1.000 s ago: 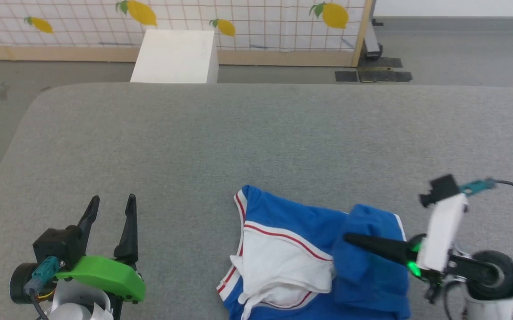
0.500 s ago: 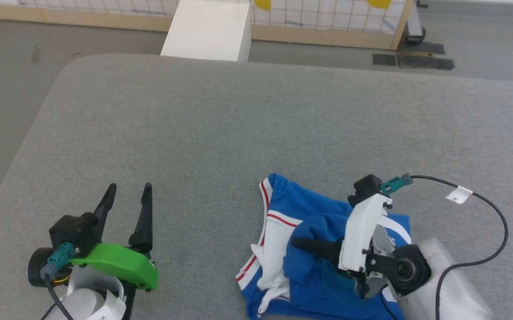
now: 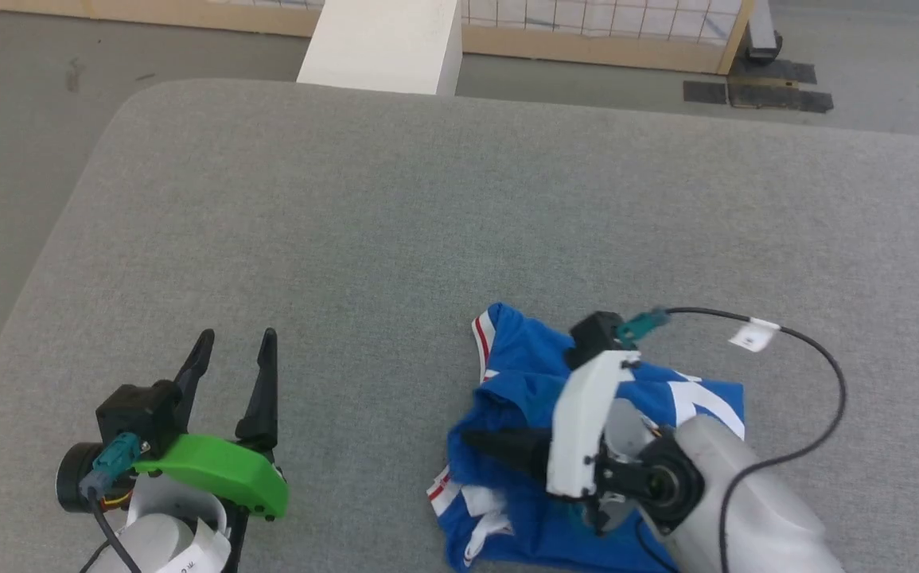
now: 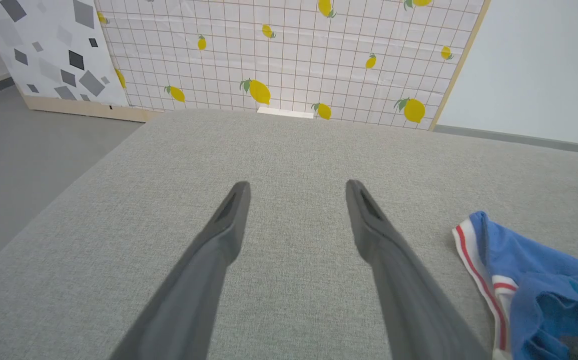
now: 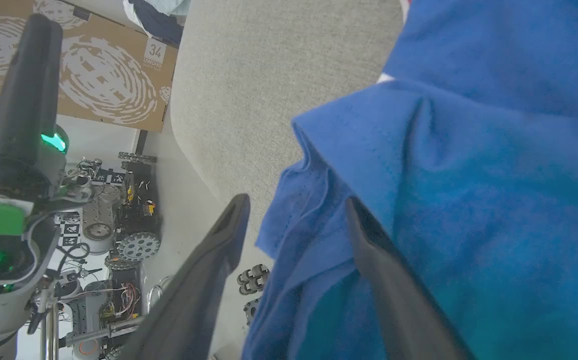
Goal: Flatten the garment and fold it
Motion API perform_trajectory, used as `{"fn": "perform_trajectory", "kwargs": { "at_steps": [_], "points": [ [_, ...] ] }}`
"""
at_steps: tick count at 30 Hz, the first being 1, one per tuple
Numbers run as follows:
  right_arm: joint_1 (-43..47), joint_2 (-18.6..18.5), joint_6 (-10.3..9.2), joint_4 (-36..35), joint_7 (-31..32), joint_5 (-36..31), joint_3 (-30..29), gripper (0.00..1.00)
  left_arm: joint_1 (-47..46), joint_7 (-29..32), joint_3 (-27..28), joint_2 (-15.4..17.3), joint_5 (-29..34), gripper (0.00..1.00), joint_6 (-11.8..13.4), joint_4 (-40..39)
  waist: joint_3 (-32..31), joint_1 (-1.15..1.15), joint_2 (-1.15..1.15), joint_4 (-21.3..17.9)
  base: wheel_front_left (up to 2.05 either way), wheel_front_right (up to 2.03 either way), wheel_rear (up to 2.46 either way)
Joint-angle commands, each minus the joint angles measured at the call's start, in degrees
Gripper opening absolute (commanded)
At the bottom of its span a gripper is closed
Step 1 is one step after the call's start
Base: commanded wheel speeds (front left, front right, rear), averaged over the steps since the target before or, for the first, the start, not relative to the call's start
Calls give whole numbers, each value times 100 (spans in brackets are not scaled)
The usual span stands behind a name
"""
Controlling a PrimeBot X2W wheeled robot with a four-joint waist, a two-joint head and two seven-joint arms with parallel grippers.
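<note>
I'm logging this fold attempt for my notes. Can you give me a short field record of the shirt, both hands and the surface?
garment: blue jersey, partly folded, fairly flat
place: near edge of the grey padded surface, right of the middle in the head view
left hand: open, over bare surface, apart from the garment
right hand: fingers apart, blue cloth lying between them
fold: not yet done

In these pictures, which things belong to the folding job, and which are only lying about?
For the job: blue garment, partly folded; right hand, open at the cloth; left hand, open, apart from it; grey table beneath.
Only lying about: white box beyond the table; lemon-print panel; cardboard box.
</note>
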Motion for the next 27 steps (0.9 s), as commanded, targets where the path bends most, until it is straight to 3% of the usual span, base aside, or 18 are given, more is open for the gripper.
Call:
{"fn": "perform_trajectory", "kwargs": {
  "at_steps": [1, 7, 11, 14, 18, 23, 27],
  "points": [
    [-130, 11, -8, -86, -69, 1, 159, 100, -95, -28, -12, -20, 37, 100, -33, 23, -60, 0, 69, -22, 0, 0, 0],
    [-397, -215, -8, -688, -554, -261, 1019, 100, -39, -12, -27, 5, 17, 100, -18, 32, -203, 0, 69, -70, 0, 0, 0],
    [-718, -678, -8, -1064, -1295, -1175, 1694, 100, 8, -1, -21, 29, 5, 100, 14, 11, -296, 0, 69, -135, 0, 0, 0],
    [-834, -924, -8, -1098, -1870, -1977, 1843, 100, 57, -5, 6, 54, -13, 100, 46, -8, -360, 0, 69, -211, 0, 0, 0],
    [-706, -1061, -8, -1005, -2416, -2896, 1470, 100, 114, -24, 46, 75, -27, 100, 87, -40, -434, 0, 69, -326, 0, 0, 0],
    [-239, -1083, -8, -1189, -3065, -3846, 442, 100, 184, -61, 103, 84, -19, 100, 164, -106, -468, 0, 69, -480, 0, 0, 0],
    [236, -1081, -8, -1513, -3444, -4236, -460, 100, 235, -85, 150, 98, -15, 100, 215, -145, -485, 0, 69, -597, 0, 0, 0]
  ]
}}
